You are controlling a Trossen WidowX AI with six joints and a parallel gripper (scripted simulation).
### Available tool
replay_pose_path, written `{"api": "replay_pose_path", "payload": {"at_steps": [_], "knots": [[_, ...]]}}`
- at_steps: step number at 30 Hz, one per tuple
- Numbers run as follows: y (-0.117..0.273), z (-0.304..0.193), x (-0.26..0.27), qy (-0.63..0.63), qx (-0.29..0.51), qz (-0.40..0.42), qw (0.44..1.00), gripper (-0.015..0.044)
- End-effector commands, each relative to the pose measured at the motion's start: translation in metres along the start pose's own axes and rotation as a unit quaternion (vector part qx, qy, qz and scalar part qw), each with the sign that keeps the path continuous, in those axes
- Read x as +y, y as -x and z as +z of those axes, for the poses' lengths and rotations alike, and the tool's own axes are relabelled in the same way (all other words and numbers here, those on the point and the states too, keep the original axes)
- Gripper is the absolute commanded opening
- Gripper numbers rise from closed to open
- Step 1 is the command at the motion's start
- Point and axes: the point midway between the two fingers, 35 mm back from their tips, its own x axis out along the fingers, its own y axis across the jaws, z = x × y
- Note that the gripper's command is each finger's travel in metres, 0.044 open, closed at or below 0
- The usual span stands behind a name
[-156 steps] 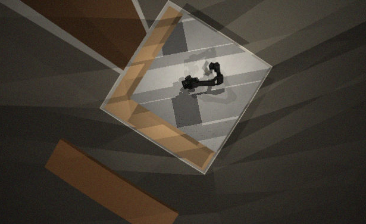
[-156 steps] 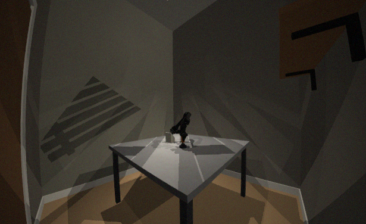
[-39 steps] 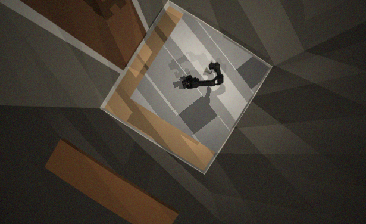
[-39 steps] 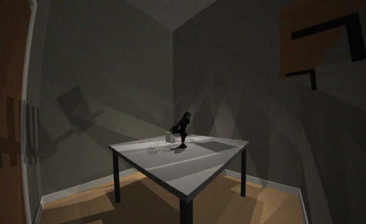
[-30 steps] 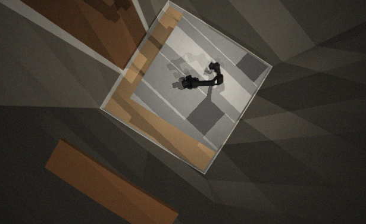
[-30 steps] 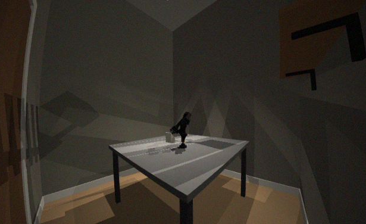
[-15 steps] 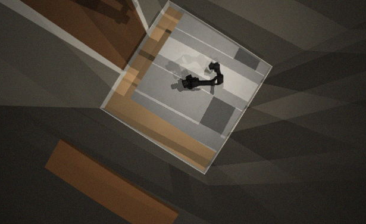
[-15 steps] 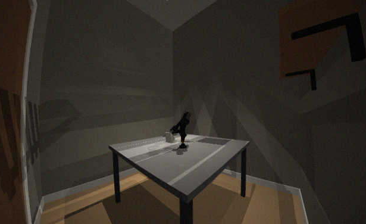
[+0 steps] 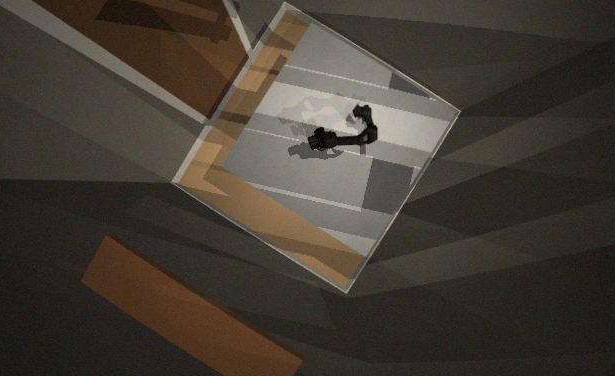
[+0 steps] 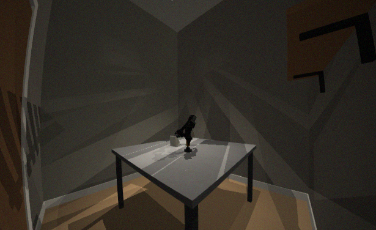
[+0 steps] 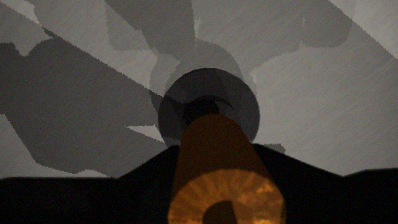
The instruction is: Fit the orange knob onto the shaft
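The orange knob (image 11: 215, 145) is a long upright cylinder, held between the dark fingers of my gripper (image 11: 214, 151) (image 10: 189, 139). My gripper is shut on it. The round dark pedestal (image 11: 242, 105) (image 10: 188, 150) stands on the table below the knob. In the wrist view the knob's far end overlaps the middle of the pedestal, beside a very dark patch where the shaft is. The shaft's shape and its flat side cannot be made out. Whether the knob's lower end is on the shaft or just above it cannot be told.
The grey table (image 10: 179, 180) (image 9: 293, 175) carries the arm (image 9: 345, 141) (image 10: 189, 125). A pale block (image 10: 174, 140) stands behind and left of the pedestal in the exterior view. Bands of light and shadow cross the tabletop.
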Motion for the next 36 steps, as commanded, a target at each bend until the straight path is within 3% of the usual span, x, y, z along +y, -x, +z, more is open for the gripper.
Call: {"api": "replay_pose_path", "payload": {"at_steps": [1,36], "knots": [[-0.0012,0.0007,0.0008,-0.003,0.002,0.002,1.0,0.0],[0.0023,0.0055,-0.0016,-0.03,0.002,0.002,1.0,0.0]]}}
